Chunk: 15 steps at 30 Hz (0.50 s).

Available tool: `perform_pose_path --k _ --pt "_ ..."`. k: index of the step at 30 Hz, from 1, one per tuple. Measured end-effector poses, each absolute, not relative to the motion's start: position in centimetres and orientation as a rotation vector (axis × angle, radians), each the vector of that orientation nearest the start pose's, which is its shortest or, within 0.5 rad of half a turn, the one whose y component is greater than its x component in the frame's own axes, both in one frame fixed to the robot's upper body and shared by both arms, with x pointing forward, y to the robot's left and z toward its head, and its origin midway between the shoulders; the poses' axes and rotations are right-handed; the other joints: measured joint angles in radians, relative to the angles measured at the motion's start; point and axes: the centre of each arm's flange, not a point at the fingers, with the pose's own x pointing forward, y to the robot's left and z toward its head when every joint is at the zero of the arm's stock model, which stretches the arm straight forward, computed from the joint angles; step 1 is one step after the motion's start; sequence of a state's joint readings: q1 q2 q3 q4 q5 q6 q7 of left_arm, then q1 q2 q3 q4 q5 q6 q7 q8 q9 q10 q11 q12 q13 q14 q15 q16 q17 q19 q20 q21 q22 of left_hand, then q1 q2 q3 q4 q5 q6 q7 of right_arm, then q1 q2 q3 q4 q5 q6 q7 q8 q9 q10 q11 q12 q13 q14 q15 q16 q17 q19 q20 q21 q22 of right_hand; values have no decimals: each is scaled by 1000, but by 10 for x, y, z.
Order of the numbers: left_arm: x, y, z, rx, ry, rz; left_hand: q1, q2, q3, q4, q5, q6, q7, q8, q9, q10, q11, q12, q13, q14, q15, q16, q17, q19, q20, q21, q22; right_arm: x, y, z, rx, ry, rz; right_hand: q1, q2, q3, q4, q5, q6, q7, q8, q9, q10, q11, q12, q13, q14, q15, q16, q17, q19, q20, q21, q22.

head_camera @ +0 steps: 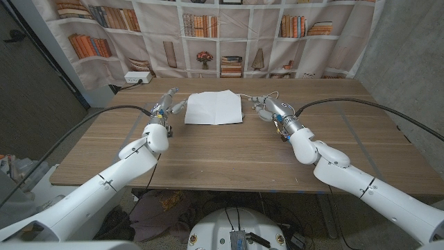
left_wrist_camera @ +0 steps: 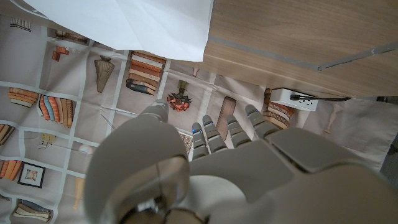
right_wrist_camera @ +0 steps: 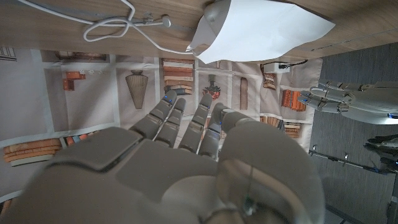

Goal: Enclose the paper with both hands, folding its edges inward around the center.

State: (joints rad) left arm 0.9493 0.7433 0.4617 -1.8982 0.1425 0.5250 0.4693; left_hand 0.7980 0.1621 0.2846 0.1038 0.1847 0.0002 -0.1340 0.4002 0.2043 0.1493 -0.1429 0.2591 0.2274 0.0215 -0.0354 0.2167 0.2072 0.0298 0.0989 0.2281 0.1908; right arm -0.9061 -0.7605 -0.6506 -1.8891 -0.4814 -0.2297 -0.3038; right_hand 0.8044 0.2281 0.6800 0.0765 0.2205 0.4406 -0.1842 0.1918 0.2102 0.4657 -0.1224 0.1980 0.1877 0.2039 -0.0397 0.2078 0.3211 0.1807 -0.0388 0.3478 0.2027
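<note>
Paper: white sheet (head_camera: 214, 107) lying on the wooden table (head_camera: 229, 149) at the far middle, creased, between the 2 hands; also seen in the left wrist view (left_wrist_camera: 134, 25) and the right wrist view (right_wrist_camera: 261, 28).
Left hand: (head_camera: 165, 105) at the paper's 9 o'clock side, fingers apart and reaching toward the sheet's edge, holding nothing; not touching the sheet.
Right hand: (head_camera: 266, 106) at the paper's 3 o'clock side, just beside its edge, fingers (right_wrist_camera: 186, 121) extended and slightly apart, holding nothing.
Cable: thin white cord (right_wrist_camera: 124, 25) on the table near the right hand.
Power strip: white box (head_camera: 137, 78) at the table's far left corner, about 10 o'clock from the paper.
</note>
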Motion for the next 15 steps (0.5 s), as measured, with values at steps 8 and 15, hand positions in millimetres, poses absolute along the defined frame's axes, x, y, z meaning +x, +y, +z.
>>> perform_pose_path --k 8,15 --pt "580 286 2 870 -469 386 -10 5 0 0 0 0 0 -5 0 0 0 0 0 0 0 0 0 0 0 0 0 563 -166 -19 -1262 -819 -76 39 0 42 -10 9 6 -6 0 2 -40 -18 -6 1 -23 -1 0 -1 -17 3 4 5" --pt "581 291 4 865 -458 386 -13 3 0 8 0 0 0 -5 0 0 0 0 0 0 0 0 0 0 0 0 0 565 -157 -13 -1321 -860 -71 77 -4 56 -13 9 -30 -23 -6 2 -69 -36 -6 1 -67 1 -8 2 -59 1 3 8"
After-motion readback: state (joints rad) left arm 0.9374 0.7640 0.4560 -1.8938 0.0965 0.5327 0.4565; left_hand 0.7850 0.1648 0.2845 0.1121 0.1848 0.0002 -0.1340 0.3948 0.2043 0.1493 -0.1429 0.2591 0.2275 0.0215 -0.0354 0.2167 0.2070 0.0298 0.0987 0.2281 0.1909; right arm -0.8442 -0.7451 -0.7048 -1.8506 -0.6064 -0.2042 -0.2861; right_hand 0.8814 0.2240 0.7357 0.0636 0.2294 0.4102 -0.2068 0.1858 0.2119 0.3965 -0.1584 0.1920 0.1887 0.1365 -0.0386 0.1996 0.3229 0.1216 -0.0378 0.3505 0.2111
